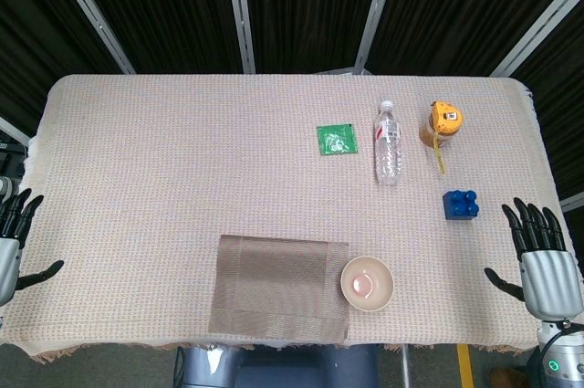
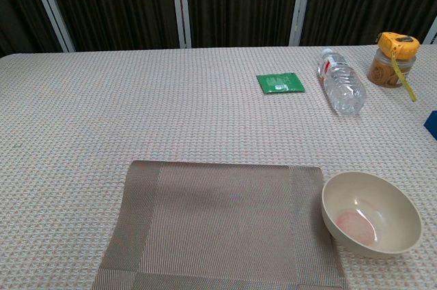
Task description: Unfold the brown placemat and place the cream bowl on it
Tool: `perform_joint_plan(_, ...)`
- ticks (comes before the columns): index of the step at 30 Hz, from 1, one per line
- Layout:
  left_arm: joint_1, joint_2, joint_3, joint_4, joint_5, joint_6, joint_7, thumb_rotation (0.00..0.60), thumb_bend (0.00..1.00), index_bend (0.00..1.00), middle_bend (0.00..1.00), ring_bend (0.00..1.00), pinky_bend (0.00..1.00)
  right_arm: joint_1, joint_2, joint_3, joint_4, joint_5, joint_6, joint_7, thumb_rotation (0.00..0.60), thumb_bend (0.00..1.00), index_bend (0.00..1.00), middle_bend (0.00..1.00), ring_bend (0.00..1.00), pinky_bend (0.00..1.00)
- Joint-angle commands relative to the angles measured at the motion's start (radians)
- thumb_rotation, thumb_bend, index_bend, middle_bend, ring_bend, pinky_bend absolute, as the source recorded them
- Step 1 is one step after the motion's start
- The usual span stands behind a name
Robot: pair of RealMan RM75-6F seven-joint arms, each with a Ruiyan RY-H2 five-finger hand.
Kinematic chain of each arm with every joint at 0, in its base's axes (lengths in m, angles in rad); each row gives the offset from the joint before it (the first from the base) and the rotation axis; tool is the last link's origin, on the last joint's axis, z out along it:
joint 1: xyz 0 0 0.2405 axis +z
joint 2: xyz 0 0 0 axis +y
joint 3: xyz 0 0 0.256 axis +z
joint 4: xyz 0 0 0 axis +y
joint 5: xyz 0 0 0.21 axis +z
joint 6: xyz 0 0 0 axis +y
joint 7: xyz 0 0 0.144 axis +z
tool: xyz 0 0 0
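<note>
The brown placemat point(image 1: 281, 288) point(image 2: 222, 225) lies folded near the table's front edge. The cream bowl point(image 1: 367, 282) point(image 2: 370, 212) stands upright just right of it, touching its right edge, with a pinkish patch inside. My left hand point(image 1: 13, 240) hovers off the table's left edge, fingers spread, holding nothing. My right hand point(image 1: 542, 258) is at the front right corner, fingers apart and empty. Neither hand shows in the chest view.
A green packet point(image 1: 336, 140) point(image 2: 280, 82) lies mid-table. A clear water bottle point(image 1: 390, 142) point(image 2: 341, 82) lies on its side beside it. A jar with a yellow tape measure on top and a blue block point(image 1: 461, 204) sit at the right.
</note>
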Motion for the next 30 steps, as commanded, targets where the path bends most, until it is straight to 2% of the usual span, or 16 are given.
perform_joint_plan(1,0.0,0.001,-0.001,-0.001,-0.002,-0.001,0.0,0.6,0.0,0.0,0.0,0.0,0.0,0.004,0.001,-0.007,-0.003,-0.003,-0.015,-0.008,0.6,0.0,0.0,0.0,0.0,0.0)
perform_joint_plan(10,0.003,0.006,0.002,-0.009,-0.005,-0.005,0.003,0.6,0.0,0.0,0.0,0.0,0.0,0.019,0.016,-0.045,-0.031,-0.021,-0.083,-0.025,0.6,0.0,0.0,0.0,0.0,0.0)
perform_joint_plan(15,0.005,0.017,-0.002,-0.022,-0.021,-0.011,-0.004,0.6,0.0,0.0,0.0,0.0,0.0,0.058,0.044,-0.129,-0.072,-0.147,-0.162,0.021,0.6,0.0,0.04,0.0,0.0,0.0)
perform_joint_plan(18,0.007,0.021,-0.005,-0.026,-0.026,-0.01,-0.003,0.6,0.0,0.0,0.0,0.0,0.0,0.118,0.038,-0.196,-0.043,-0.253,-0.265,0.057,0.6,0.0,0.09,0.0,0.0,0.0)
perform_joint_plan(21,0.008,0.02,-0.004,-0.024,-0.032,-0.013,0.005,0.6,0.0,0.0,0.0,0.0,0.0,0.178,0.027,-0.241,-0.025,-0.309,-0.365,0.109,0.6,0.0,0.12,0.0,0.0,0.0)
perform_joint_plan(25,0.01,0.018,-0.006,-0.024,-0.048,-0.019,0.012,0.6,0.0,0.0,0.0,0.0,0.0,0.236,0.007,-0.254,-0.022,-0.355,-0.445,0.093,0.6,0.0,0.14,0.0,0.0,0.0)
perform_joint_plan(30,0.014,0.015,-0.009,-0.022,-0.058,-0.017,0.022,0.6,0.0,0.0,0.0,0.0,0.0,0.279,-0.035,-0.232,-0.021,-0.355,-0.521,0.003,0.6,0.0,0.16,0.0,0.0,0.0)
